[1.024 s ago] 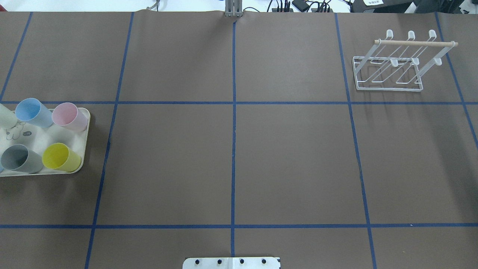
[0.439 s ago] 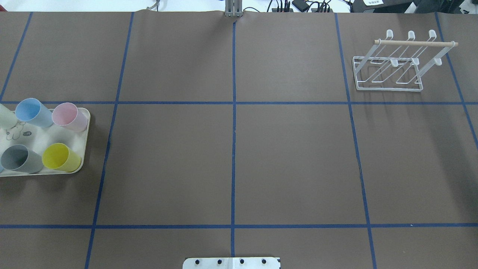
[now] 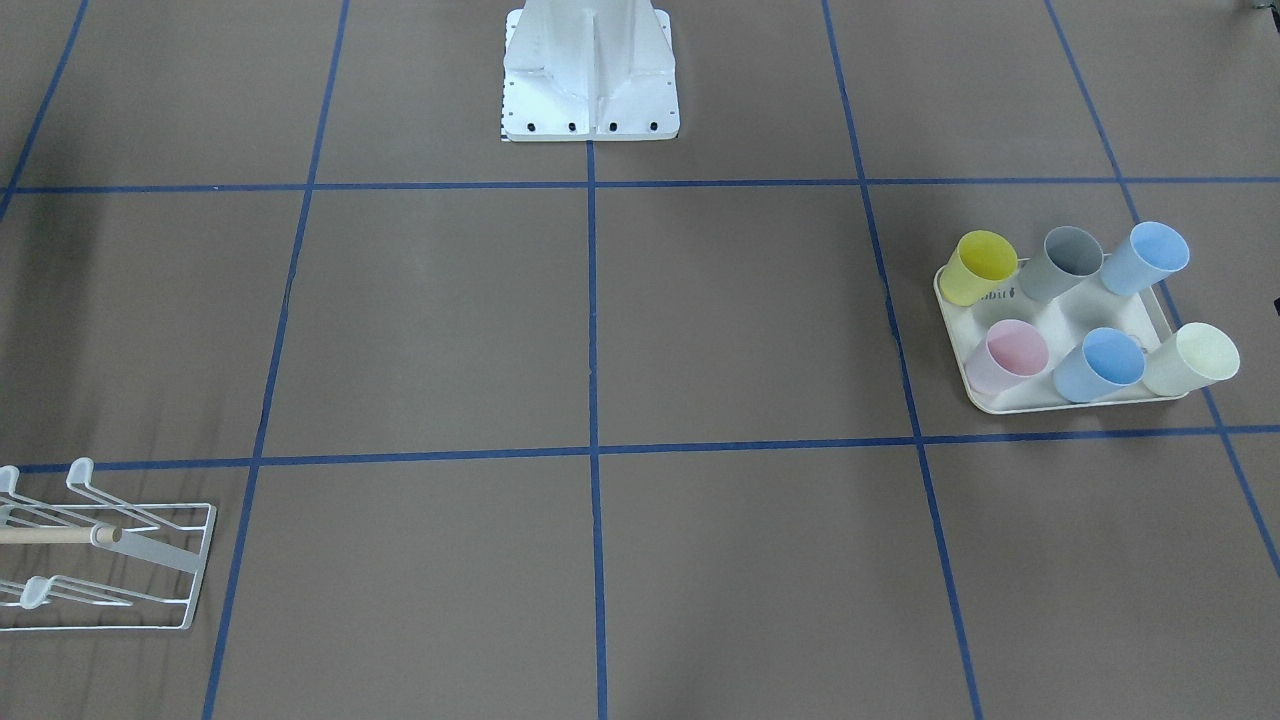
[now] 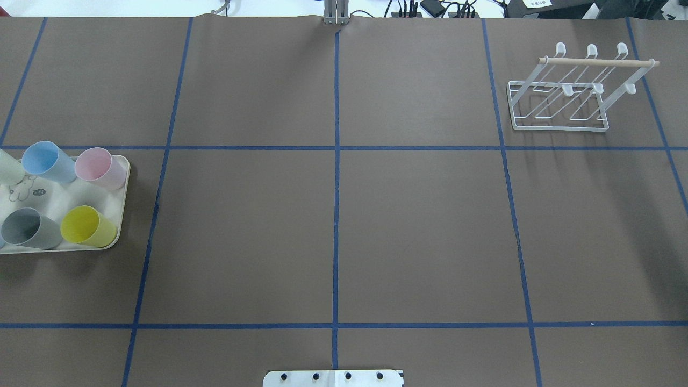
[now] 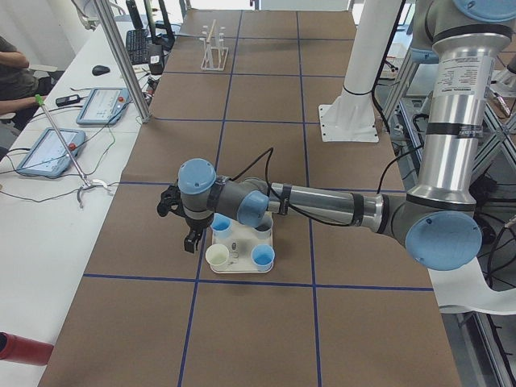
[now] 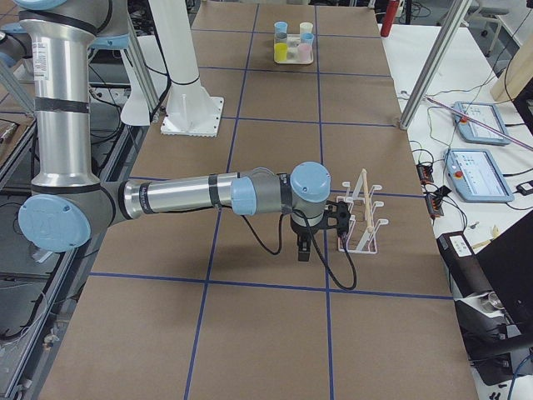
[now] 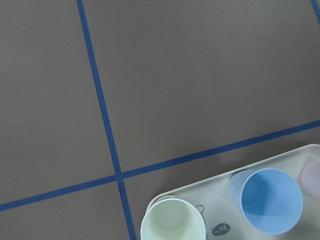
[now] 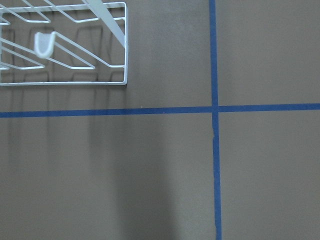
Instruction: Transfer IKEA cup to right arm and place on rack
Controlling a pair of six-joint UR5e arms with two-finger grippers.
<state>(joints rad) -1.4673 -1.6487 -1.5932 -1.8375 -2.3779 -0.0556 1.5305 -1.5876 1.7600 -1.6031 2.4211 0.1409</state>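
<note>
The left pincer point(image 5: 190, 239) hangs high over the counter point(image 4: 419, 231) and points down, just beside the tray point(image 4: 56, 198). It is open. Its own camera sees the tray's corner at 5 o'clock, with a pale cup point(image 7: 172, 225) at 6 o'clock and a blue cup point(image 7: 271, 201) at 5 o'clock. I think it waits here because it is the arm near the cups, so it must pick first.

All six cups point(image 3: 1006, 355) stand in the tray with their mouths up, in two rows of three. So no cup has been lifted yet. Seen from above, the tray sits at 9 o'clock on the counter. The cups stand a little apart, which I think leaves room for a finger to slip in.

The right pincer point(image 6: 303, 248) also hangs high and points down, near the rack point(image 4: 559, 128). It is open too. Its camera sees the rack's corner at 11 o'clock.

The rack sits at 2 o'clock on the counter, well apart from the tray. No cup is on it. Its prongs slant up, so a cup can hang upside down on one. Tray and rack lie at far ends, and I think that is why the cup must pass from arm to arm.
</note>
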